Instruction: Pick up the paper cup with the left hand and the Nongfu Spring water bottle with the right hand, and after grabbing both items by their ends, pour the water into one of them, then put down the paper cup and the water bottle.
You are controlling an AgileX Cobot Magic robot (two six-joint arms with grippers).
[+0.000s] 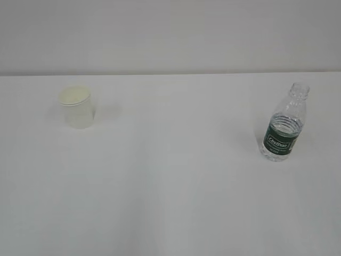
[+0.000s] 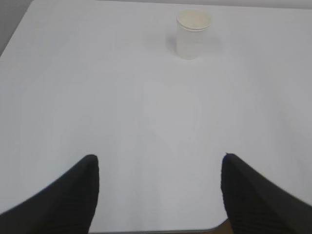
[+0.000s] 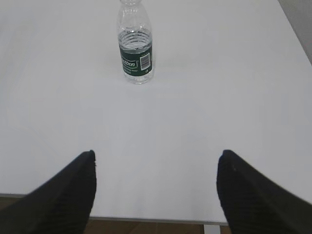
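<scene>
Exterior view: I see the cup (image 1: pixel 76 107) at about 9 o'clock on the white table (image 1: pixel 170 202) and the bottle (image 1: pixel 284 124) at about 3 o'clock, well apart; neither of my arms shows here.
Left wrist view: I get the left gripper (image 2: pixel 158 195) with its two black fingers (image 2: pixel 73 195) at the bottom edge, plus the cup (image 2: pixel 193 34) and the table's near edge; the bottle does not appear.
Right wrist view: I get the right gripper (image 3: pixel 156 195), its black fingers (image 3: pixel 253 195), the bottle (image 3: pixel 135 44) and the table's near edge; the cup does not appear.
Cup axis: upright, mouth open to the top, pale cream inside visible from the exterior camera.
Bottle axis: upright on its base, long axis vertical, uncapped neck on top; it looks slightly leaned toward 1 o'clock in the exterior view. The dark green label wraps the lower body, and a barcode faces my right wrist camera.
Water: a clear level shows at the ribbed part just above the label in the right wrist view.
Left gripper state: jaws spread wide, nothing between them.
Right gripper state: jaws spread wide, nothing between them.
Cup to left gripper: ahead at roughly 12 o'clock, a touch toward 1, well apart.
Bottle to right gripper: ahead at roughly 12 o'clock, a touch toward 11, well apart.
</scene>
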